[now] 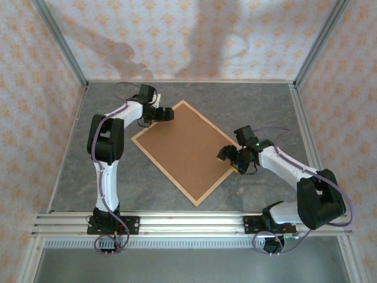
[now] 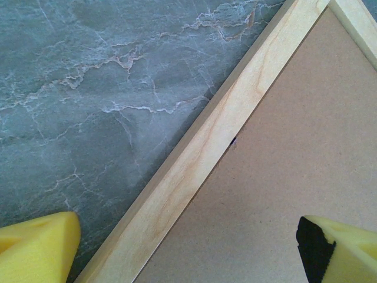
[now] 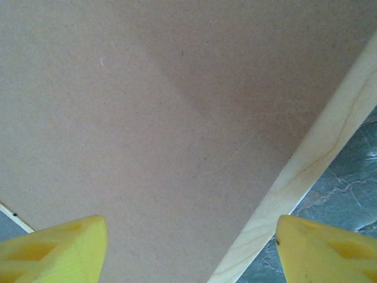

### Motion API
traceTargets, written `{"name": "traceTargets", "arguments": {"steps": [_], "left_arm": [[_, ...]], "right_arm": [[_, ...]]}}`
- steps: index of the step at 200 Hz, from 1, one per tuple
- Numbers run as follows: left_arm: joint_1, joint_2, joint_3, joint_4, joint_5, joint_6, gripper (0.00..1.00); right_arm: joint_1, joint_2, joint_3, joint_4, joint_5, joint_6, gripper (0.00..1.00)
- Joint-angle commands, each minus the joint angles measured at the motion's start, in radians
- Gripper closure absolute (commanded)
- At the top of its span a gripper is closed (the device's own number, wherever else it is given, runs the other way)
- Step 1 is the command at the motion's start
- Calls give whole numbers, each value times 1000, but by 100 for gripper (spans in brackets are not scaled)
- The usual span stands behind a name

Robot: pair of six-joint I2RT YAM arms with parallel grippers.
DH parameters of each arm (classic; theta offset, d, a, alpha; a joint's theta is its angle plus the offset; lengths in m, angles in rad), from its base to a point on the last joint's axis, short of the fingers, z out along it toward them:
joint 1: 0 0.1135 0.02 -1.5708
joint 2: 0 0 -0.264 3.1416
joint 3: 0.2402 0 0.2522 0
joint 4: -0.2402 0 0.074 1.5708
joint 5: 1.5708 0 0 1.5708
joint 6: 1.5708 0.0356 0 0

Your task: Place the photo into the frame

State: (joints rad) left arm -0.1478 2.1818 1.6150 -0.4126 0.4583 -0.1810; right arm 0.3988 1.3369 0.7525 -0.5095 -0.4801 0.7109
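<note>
The frame point(image 1: 164, 172), thin light wood, lies flat and turned diagonally in the middle of the table, with a plain brown backing board point(image 1: 185, 150) filling it. The photo is hidden. My left gripper point(image 1: 165, 114) is open over the frame's far left side. In the left wrist view one yellow finger point(image 2: 38, 247) hangs over the table and the other point(image 2: 344, 250) over the board, with the wood strip point(image 2: 200, 165) between them. My right gripper point(image 1: 231, 162) is open at the frame's right corner, its fingers point(image 3: 53, 250) straddling the board point(image 3: 153, 106) and the wood strip point(image 3: 312, 159).
The grey marbled table point(image 1: 265, 106) has bare room around the frame on all sides. Patterned walls and metal posts point(image 1: 65, 50) close in the left, back and right. A metal rail point(image 1: 188, 223) carrying the arm bases runs along the near edge.
</note>
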Motion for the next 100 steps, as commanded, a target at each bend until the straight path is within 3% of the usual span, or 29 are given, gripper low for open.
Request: {"name": "traceTargets", "arguments": {"steps": [1,100], "left_arm": [[2,16,20,-34,17,12,6],[1,19,27,-36,18,12,6]], "right_arm": [[8,20,-19,30,-1,12,25],[6,69,-28,70,-9,11,26]]}}
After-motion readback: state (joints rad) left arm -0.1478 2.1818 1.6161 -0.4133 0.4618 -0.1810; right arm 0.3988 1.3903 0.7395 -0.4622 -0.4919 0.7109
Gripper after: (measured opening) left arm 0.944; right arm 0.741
